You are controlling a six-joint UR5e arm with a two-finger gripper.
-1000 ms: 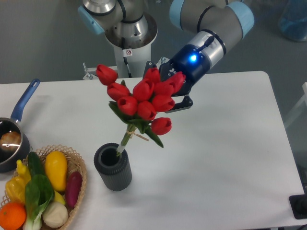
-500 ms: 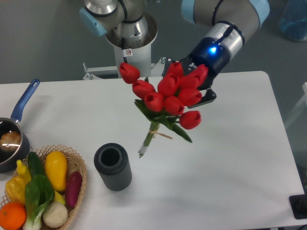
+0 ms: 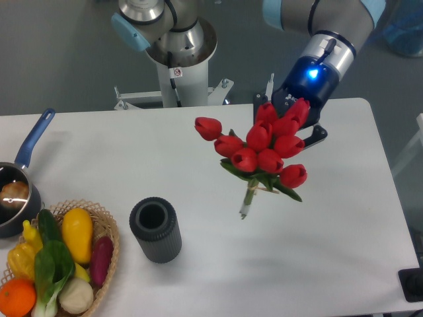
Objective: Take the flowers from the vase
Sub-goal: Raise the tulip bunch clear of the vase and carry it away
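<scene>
The flowers, a bunch of red tulips with green leaves and short tied stems, hang in the air over the table's middle right, stems pointing down and left. My gripper is shut on the stems in mid-bunch, mostly hidden behind the tulip heads. The vase, dark grey and ribbed, stands upright at the lower left with its round mouth showing nothing inside. The stem tips end well to the right of the vase.
A wicker basket with vegetables and fruit sits at the lower left corner. A blue-handled saucepan rests at the left edge. The robot's base stands behind the table's back edge.
The gripper has carried the flowers to the right. Their stems came out of the vase and now hang clear of it.
</scene>
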